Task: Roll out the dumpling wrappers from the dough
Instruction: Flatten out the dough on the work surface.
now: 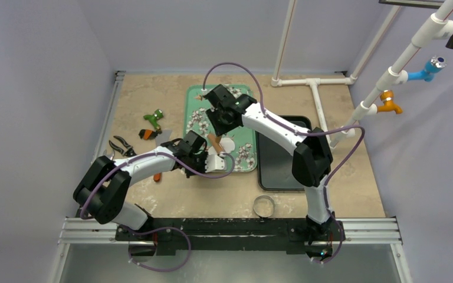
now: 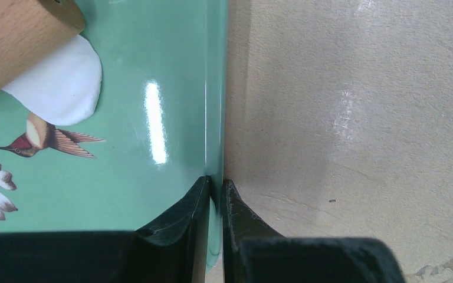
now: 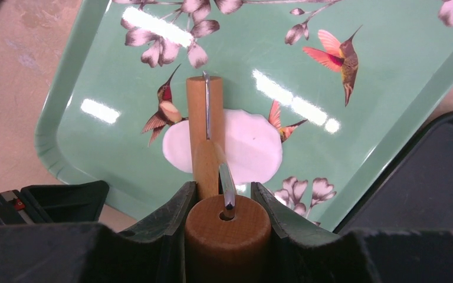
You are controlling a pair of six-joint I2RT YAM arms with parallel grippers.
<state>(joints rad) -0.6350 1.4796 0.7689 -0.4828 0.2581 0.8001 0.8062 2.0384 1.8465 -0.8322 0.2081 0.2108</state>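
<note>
Right gripper (image 3: pixel 223 187) clamps its black fingers around the round wooden handle of a rolling pin (image 3: pixel 203 135). The pin's roller lies over one side of the dough (image 3: pixel 250 147), a flattened white round resting on a green tray (image 3: pixel 389 106) patterned with hummingbirds and blossoms. Left gripper (image 2: pixel 215 184) pinches that tray's rim, one finger inside and one outside, above the beige table (image 2: pixel 354 118). A black tray (image 3: pixel 436 171) sits just beside the green one. A metal ring cutter (image 1: pixel 263 206) lies on the table near the arm bases.
</note>
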